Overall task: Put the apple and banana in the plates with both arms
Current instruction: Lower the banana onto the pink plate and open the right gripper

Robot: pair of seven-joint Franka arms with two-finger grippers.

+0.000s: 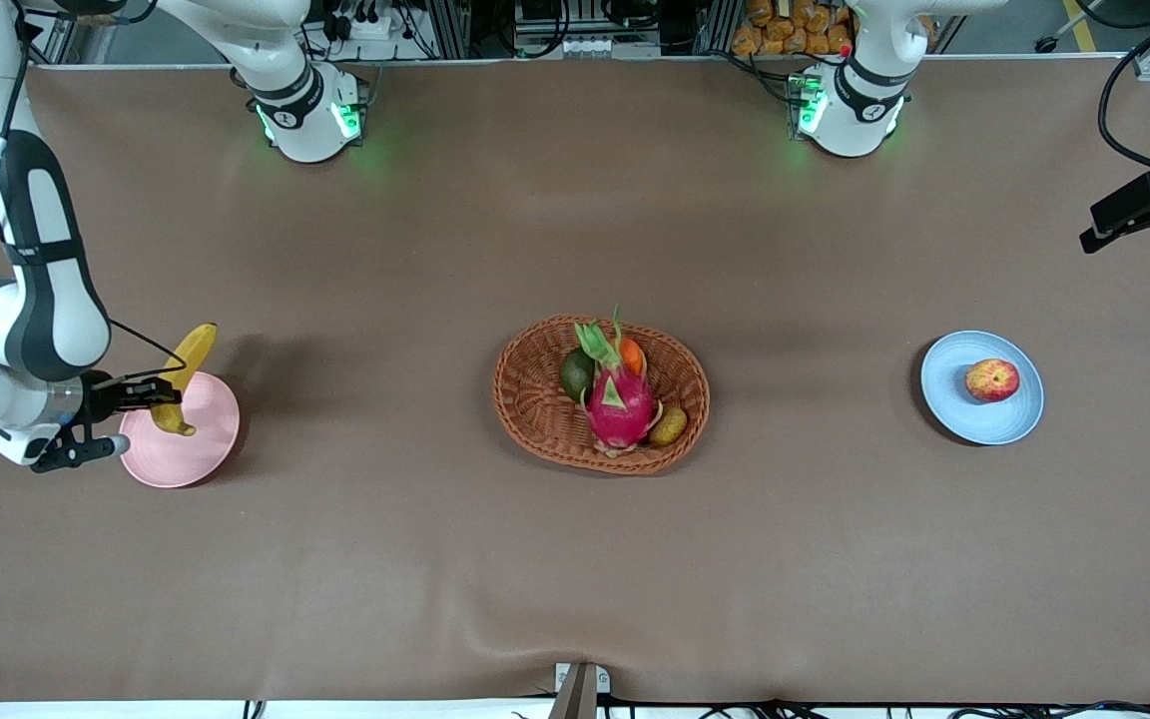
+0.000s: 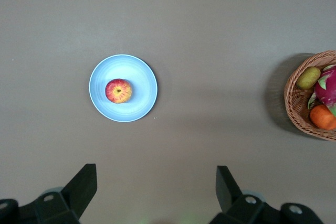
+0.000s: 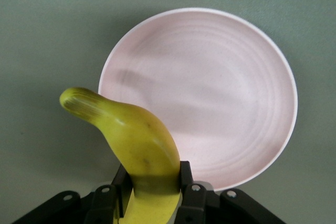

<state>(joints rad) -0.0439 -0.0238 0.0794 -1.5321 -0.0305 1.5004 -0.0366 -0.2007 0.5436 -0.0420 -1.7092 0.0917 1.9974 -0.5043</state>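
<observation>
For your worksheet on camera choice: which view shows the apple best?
The left wrist view: the apple sits unobstructed on the blue plate, stem dimple visible. The front view shows it smaller; the right wrist view misses it.

I can read no text, label, brand, number or sign on anything around me in these views.

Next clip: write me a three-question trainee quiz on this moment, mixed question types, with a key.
1. True or false: the apple lies on the blue plate.
2. The right gripper holds the banana over: A) the basket B) the pink plate C) bare table.
3. Fill in: the left gripper, high over the table, has its fingers ____.

Key: 1 true; 2 B; 3 open.
</observation>
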